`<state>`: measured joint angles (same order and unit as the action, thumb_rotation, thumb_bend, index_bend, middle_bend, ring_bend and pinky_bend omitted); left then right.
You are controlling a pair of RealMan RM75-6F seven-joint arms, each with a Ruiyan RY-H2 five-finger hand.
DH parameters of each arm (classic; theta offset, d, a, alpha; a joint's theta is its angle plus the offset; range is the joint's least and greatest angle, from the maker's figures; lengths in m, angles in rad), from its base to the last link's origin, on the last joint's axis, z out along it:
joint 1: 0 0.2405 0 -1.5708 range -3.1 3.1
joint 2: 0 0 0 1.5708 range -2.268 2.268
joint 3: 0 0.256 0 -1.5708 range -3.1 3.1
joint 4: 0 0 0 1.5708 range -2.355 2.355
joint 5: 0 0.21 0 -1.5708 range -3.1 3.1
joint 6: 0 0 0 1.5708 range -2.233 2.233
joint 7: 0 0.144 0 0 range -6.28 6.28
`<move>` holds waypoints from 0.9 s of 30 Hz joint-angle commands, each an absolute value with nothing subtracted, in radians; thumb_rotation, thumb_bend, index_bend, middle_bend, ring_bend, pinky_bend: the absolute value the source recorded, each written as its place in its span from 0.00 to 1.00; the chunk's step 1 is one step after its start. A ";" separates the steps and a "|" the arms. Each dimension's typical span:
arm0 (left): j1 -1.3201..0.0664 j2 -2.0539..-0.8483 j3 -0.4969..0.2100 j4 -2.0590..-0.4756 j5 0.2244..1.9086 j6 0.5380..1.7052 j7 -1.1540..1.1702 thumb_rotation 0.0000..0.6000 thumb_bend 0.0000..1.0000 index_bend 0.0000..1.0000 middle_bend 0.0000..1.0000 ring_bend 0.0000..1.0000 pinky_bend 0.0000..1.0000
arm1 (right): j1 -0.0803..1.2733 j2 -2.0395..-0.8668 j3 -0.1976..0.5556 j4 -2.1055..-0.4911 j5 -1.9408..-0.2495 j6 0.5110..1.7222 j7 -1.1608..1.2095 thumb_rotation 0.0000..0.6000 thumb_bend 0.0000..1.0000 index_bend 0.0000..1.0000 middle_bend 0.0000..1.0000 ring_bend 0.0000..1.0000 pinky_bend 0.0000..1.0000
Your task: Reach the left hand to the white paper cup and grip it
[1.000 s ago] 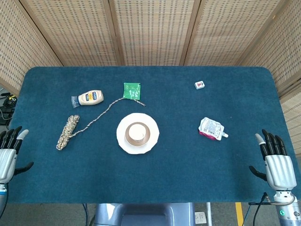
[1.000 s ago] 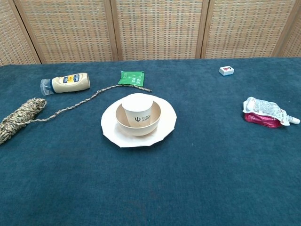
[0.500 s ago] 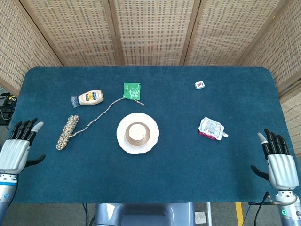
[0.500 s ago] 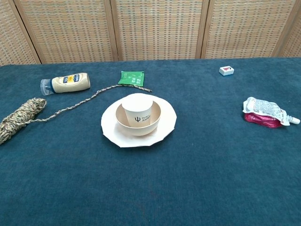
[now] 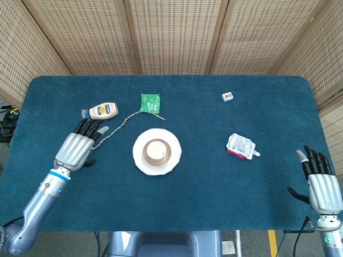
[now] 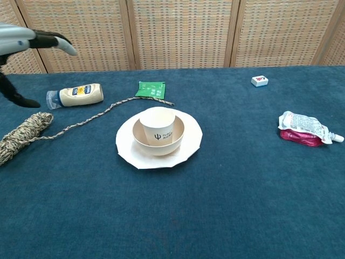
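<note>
The white paper cup [image 5: 156, 151] [image 6: 157, 125] stands upright in a tan bowl [image 6: 158, 143] on a white plate [image 5: 140, 160] [image 6: 127, 148] at the table's middle. My left hand [image 5: 79, 145] [image 6: 29, 40] hovers open over the rope coil, well to the left of the cup, fingers stretched out and thumb apart. It touches nothing. My right hand [image 5: 320, 182] stays open at the table's front right corner, far from the cup, and does not show in the chest view.
A coiled rope [image 6: 24, 133] with a long tail [image 5: 126, 121] lies left of the plate. A mayonnaise bottle [image 5: 101, 111] and a green packet [image 5: 150, 102] lie behind it. A white-red pouch [image 5: 241, 146] and a small tile [image 5: 228, 97] lie to the right.
My left hand has swung from the table's front left edge inward and forward, over the rope coil, toward the cup. The right hand has drifted slightly to the right. The objects have not moved.
</note>
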<state>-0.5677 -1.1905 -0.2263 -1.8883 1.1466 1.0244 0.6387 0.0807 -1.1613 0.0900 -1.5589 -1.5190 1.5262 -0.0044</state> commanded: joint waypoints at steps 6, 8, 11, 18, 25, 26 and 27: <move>-0.797 -1.370 -0.253 -1.888 0.824 0.994 0.923 1.00 0.19 0.18 0.00 0.00 0.00 | 0.083 -1.153 0.097 -1.535 -1.505 1.517 0.053 1.00 0.05 0.03 0.00 0.00 0.11; -0.838 -1.401 -0.251 -1.877 0.765 1.010 0.967 1.00 0.20 0.19 0.00 0.00 0.00 | 0.083 -1.151 0.100 -1.530 -1.504 1.519 0.067 1.00 0.05 0.03 0.00 0.00 0.11; -0.884 -1.437 -0.249 -1.858 0.705 1.029 1.003 1.00 0.20 0.20 0.00 0.00 0.00 | 0.082 -1.148 0.103 -1.525 -1.502 1.521 0.089 1.00 0.05 0.03 0.00 0.00 0.11; -0.949 -1.502 -0.246 -1.808 0.627 1.066 1.041 1.00 0.20 0.20 0.00 0.00 0.00 | 0.082 -1.143 0.107 -1.516 -1.504 1.526 0.124 1.00 0.05 0.03 0.00 0.00 0.11; -1.020 -1.568 -0.248 -1.740 0.536 1.075 1.076 1.00 0.20 0.20 0.00 0.00 0.00 | 0.083 -1.138 0.108 -1.501 -1.506 1.525 0.167 1.00 0.05 0.03 0.00 0.00 0.11; -1.028 -1.575 -0.248 -1.731 0.528 1.075 1.079 1.00 0.20 0.20 0.00 0.00 0.00 | 0.083 -1.137 0.109 -1.499 -1.504 1.525 0.171 1.00 0.05 0.03 0.00 0.00 0.11; -1.040 -1.587 -0.249 -1.718 0.516 1.076 1.083 1.00 0.19 0.20 0.00 0.00 0.00 | 0.083 -1.136 0.111 -1.497 -1.501 1.524 0.179 1.00 0.05 0.03 0.00 0.00 0.11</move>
